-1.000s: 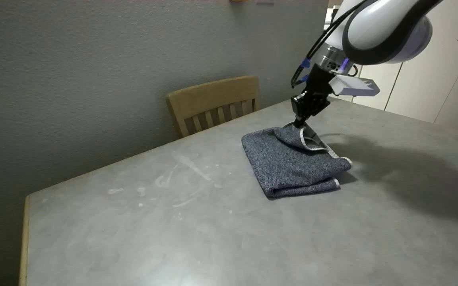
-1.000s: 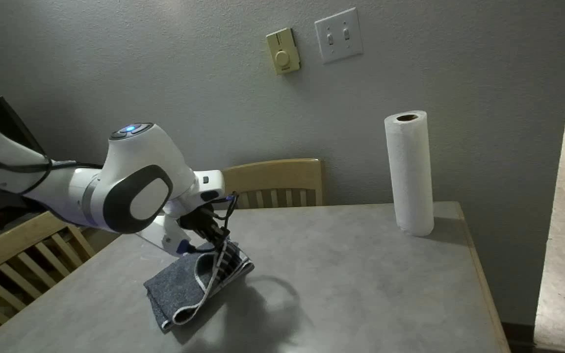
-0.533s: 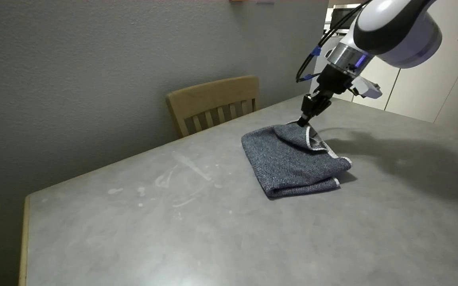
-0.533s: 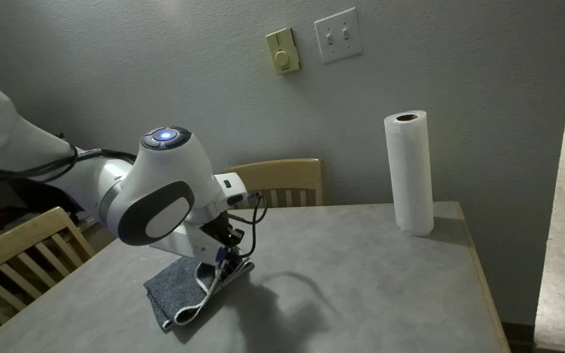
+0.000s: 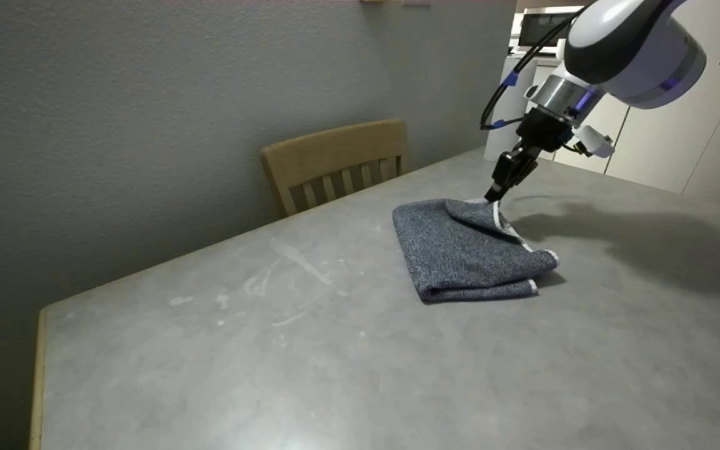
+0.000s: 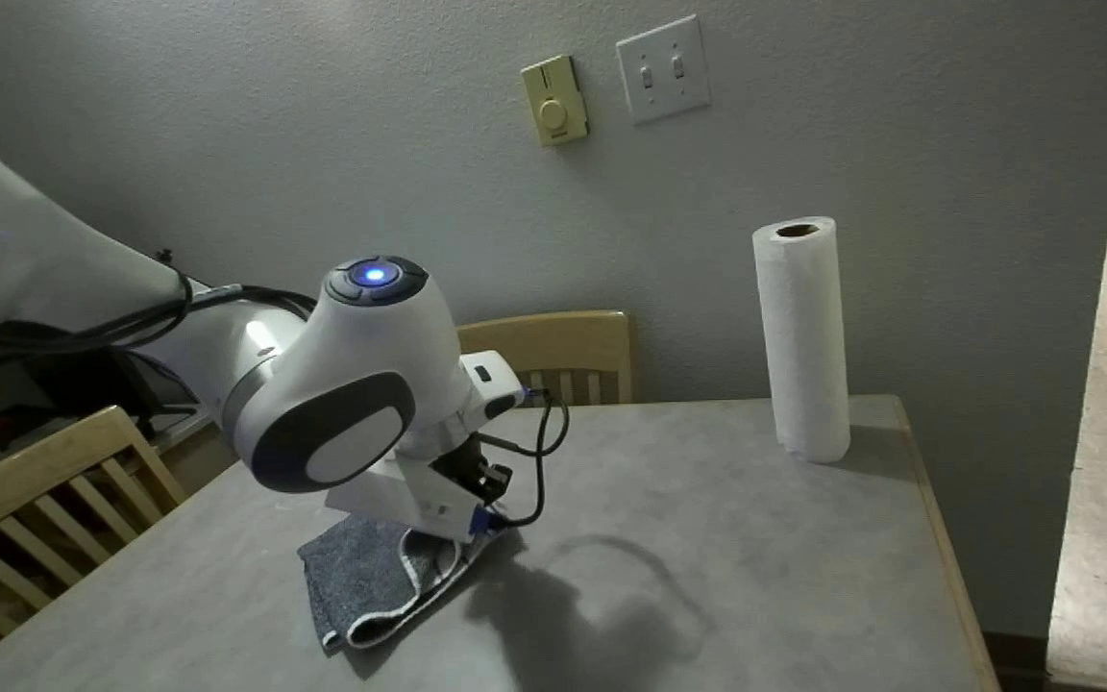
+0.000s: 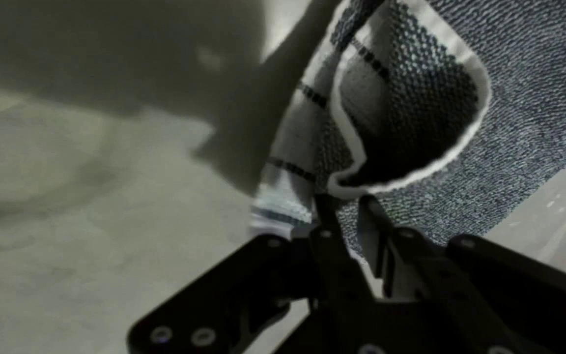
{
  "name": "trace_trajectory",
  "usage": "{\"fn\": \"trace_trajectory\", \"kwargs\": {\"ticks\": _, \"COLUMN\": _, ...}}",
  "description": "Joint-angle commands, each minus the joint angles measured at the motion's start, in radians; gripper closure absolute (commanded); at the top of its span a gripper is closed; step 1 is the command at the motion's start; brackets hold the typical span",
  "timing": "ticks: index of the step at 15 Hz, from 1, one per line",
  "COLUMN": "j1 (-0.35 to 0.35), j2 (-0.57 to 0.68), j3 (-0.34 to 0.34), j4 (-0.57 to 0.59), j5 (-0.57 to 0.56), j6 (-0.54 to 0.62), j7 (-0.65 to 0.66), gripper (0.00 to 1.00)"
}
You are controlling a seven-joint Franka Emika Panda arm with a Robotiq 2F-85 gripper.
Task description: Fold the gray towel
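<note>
Gripper [image 7: 346, 202] sat low at one corner of the towel [image 5: 472, 253], fingers [image 7: 372, 216] nearly together, slim gap; a bit of cloth looked pinched between them. The towel lay on the table [image 5: 166, 350] in folded layers, that corner raised, an open loop beside it. Nubbly dark blue-gray weave; white hem [image 7: 482, 88]; pale band with dark stripes showed at the open side.

Handling, my guess: light, limp, more grippy than slippery, nothing to break. It would sag between holds, and layers could ruck or part if only the top one was pulled. Best hold seemed the hem close to a corner, where the edge looked thicker, with every layer meant for the fold between the fingers.

Table was hard, flat, gray, scuffed pale in spots, wood-edged. Beyond: chair [image 5: 341, 140], slatted wood, curved top rail. Roll [image 6: 806, 346] stood upright near the table's end, white paper, hollow core. Last, wall [image 6: 323, 163]: gray, pebbled, matte.
</note>
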Motion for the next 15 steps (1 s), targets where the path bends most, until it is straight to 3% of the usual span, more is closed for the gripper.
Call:
{"fn": "trace_trajectory", "kwargs": {"ticks": 1, "j1": 0.086, "j2": -0.038, "j3": -0.090, "j4": 0.004, "j5": 0.015, "j6": -0.035, "j7": -0.003, "gripper": 0.48}}
{"fn": "trace_trajectory", "kwargs": {"ticks": 5, "j1": 0.232, "j2": -0.101, "j3": -0.210, "j4": -0.009, "j5": 0.000, "j6": -0.044, "j7": 0.062, "gripper": 0.19}}
{"fn": "trace_trajectory", "kwargs": {"ticks": 7, "j1": 0.344, "j2": -0.157, "j3": -0.296, "j4": -0.028, "j5": -0.020, "j6": -0.047, "j7": 0.135, "gripper": 0.06}}
{"fn": "trace_trajectory", "kwargs": {"ticks": 9, "j1": 0.443, "j2": -0.199, "j3": -0.364, "j4": -0.032, "j5": -0.049, "j6": -0.070, "j7": 0.196, "gripper": 0.00}}
{"fn": "trace_trajectory", "kwargs": {"ticks": 10, "j1": 0.488, "j2": -0.212, "j3": -0.395, "j4": -0.027, "j5": -0.064, "j6": -0.088, "j7": 0.227, "gripper": 0.00}}
{"fn": "trace_trajectory", "kwargs": {"ticks": 11, "j1": 0.529, "j2": -0.220, "j3": -0.420, "j4": -0.019, "j5": -0.073, "j6": -0.110, "j7": 0.263, "gripper": 0.23}}
{"fn": "trace_trajectory", "kwargs": {"ticks": 13, "j1": 0.592, "j2": -0.229, "j3": -0.458, "j4": -0.005, "j5": -0.082, "j6": -0.168, "j7": 0.331, "gripper": 0.28}}
{"fn": "trace_trajectory", "kwargs": {"ticks": 15, "j1": 0.648, "j2": -0.230, "j3": -0.502, "j4": 0.008, "j5": -0.079, "j6": -0.242, "j7": 0.440, "gripper": 0.41}}
